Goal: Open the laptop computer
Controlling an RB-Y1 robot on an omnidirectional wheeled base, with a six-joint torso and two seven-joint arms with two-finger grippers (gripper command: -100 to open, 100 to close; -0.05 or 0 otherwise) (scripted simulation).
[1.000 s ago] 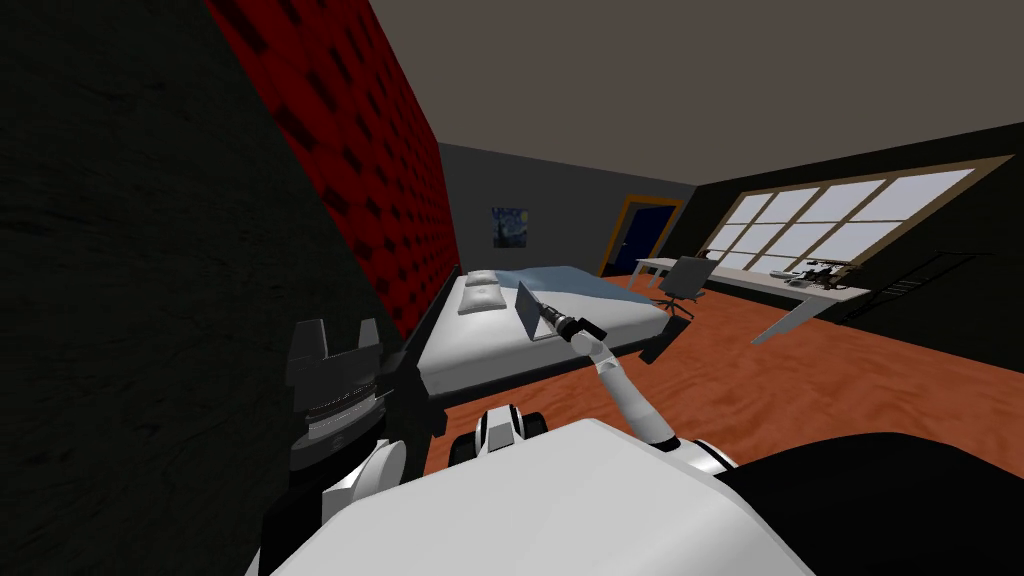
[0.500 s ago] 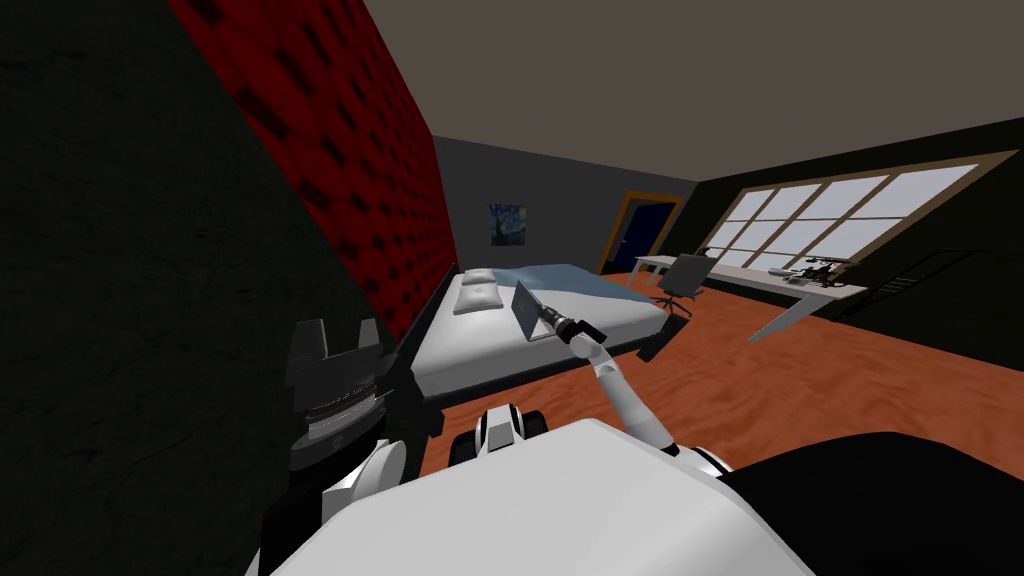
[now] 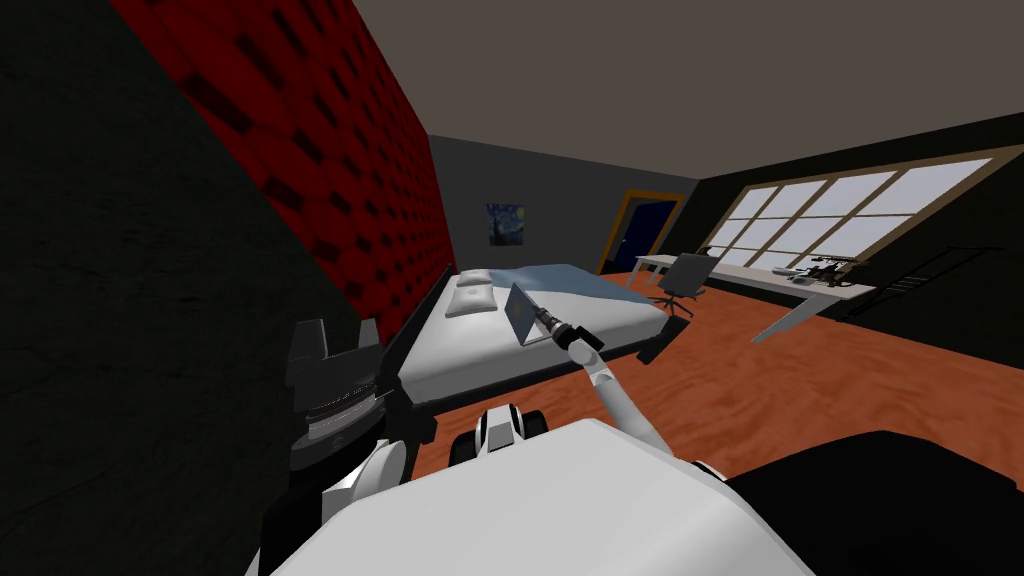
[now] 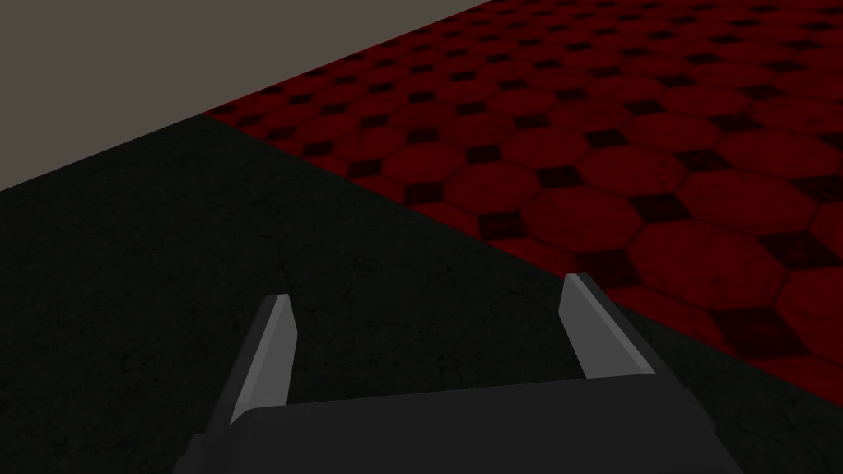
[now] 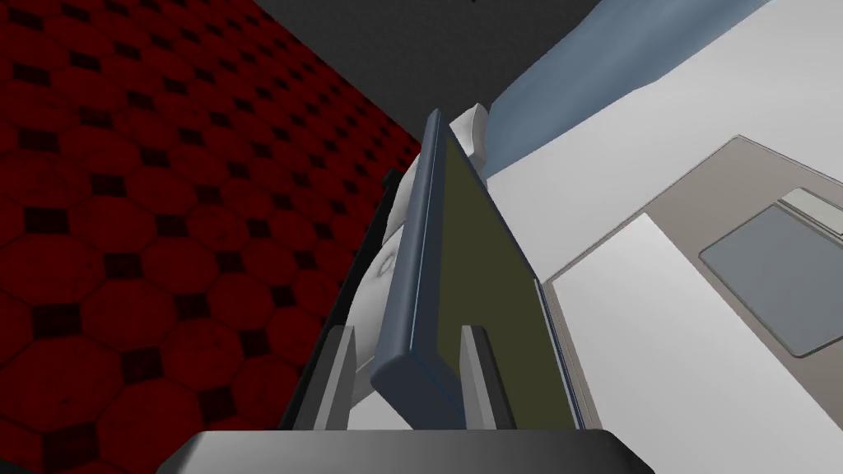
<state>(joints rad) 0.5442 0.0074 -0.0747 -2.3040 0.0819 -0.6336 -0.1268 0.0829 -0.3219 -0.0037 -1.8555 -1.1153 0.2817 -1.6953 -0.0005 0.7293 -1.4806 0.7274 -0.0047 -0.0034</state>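
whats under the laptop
The laptop sits on the white bed, base flat, lid raised and pinched by the right gripper. Whatever lies directly beneath the base is covered, so unseen.

Smooth matt laptop lid [image 5: 409,280]

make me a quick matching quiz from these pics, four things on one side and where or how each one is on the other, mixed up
Column A
1 left tool
2 right tool
3 laptop lid
4 office chair

Column B
a raised, screen side showing
b open, holding nothing
c beside the desk
d shut on the laptop lid

Pairs: 1-b, 2-d, 3-a, 4-c
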